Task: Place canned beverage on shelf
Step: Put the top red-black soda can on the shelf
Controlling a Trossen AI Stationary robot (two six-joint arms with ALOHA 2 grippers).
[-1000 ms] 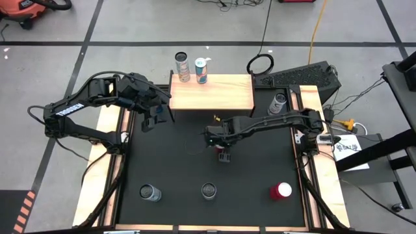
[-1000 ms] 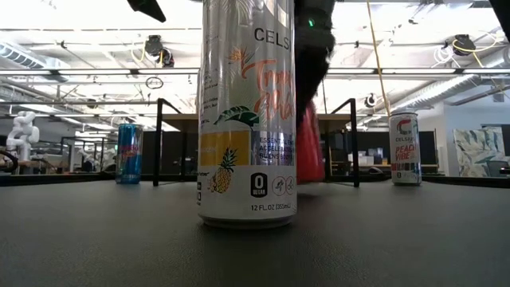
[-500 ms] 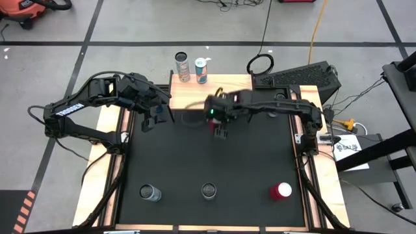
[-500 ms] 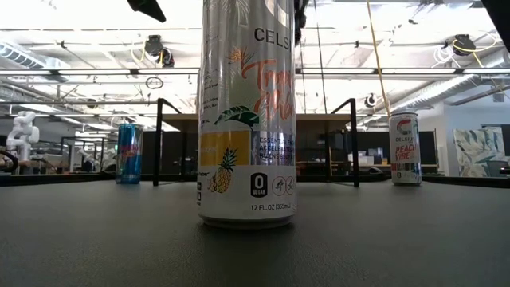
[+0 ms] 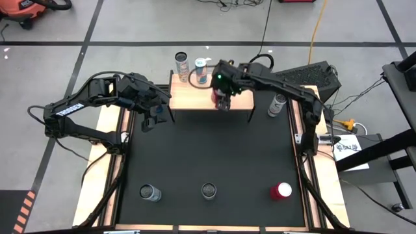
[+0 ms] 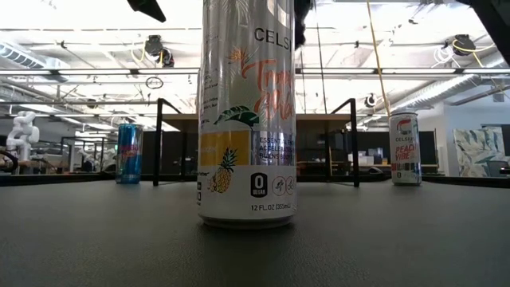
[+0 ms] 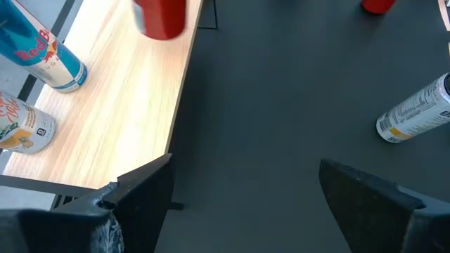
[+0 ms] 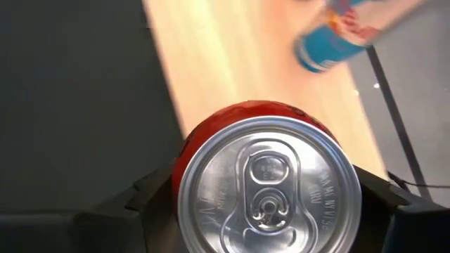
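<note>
Two cans [image 5: 192, 68] stand on the shelf's [image 5: 195, 97] left end; the right gripper [image 5: 223, 99] holds a can [image 5: 220, 96] over its middle.

I work in a lab hall: taped concrete floor [image 5: 130, 26], trailing cables [image 5: 316, 29], exposed ceiling lights [image 6: 96, 36].

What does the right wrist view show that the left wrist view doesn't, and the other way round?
Only the right wrist view shows the red can's silver pull-tab top, clamped in the right gripper. Only the left wrist view shows the left gripper open and empty, a white Celsius can standing on the shelf, and another white can and a second red can on the black mat. Both show the shelf, the held red can and the blue Red Bull can.
</note>
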